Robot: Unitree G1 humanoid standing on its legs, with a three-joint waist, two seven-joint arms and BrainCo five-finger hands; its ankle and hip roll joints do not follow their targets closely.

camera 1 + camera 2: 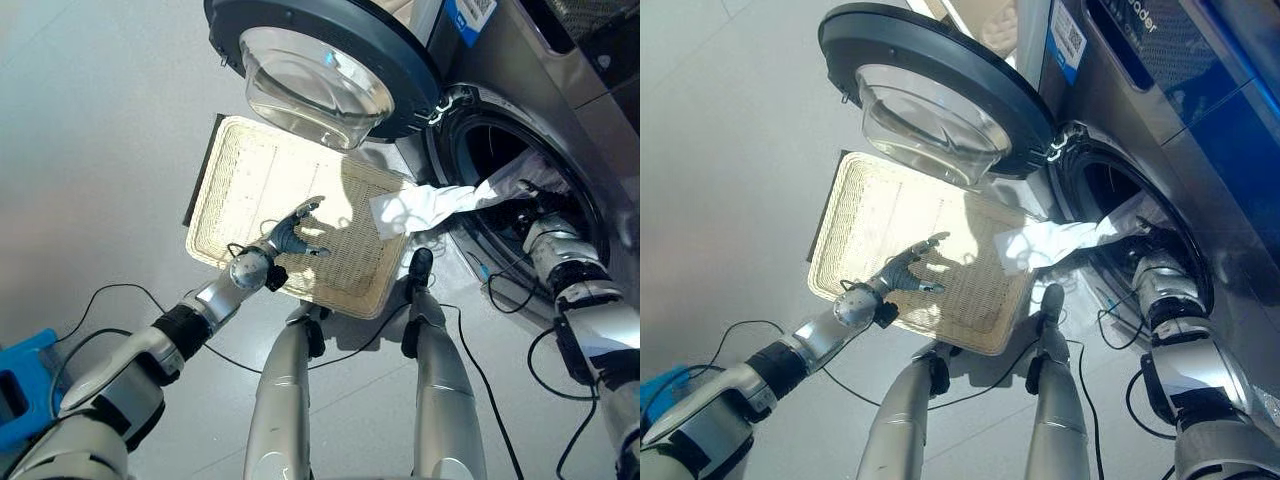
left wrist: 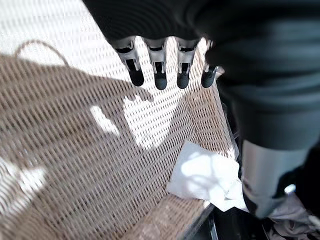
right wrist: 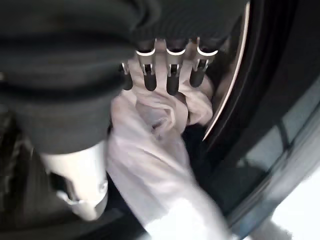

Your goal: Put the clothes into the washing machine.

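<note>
A white cloth (image 1: 430, 205) hangs out of the washing machine's round opening (image 1: 480, 150), its free end lying over the near corner of the flat wicker basket (image 1: 260, 180). My right hand (image 1: 535, 200) is at the opening's lower rim. In the right wrist view its fingers (image 3: 172, 75) are straight against the pale cloth (image 3: 155, 165) at the drum's edge. My left hand (image 1: 290, 238) hovers open above the basket's weave, fingers (image 2: 160, 75) straight and holding nothing, with the cloth's end (image 2: 205, 175) a little ahead of it.
The machine's round glass door (image 1: 320, 70) stands swung open above the basket's far side. The basket lies on the grey floor right against the machine's front. A blue object (image 1: 20, 385) sits at the lower left.
</note>
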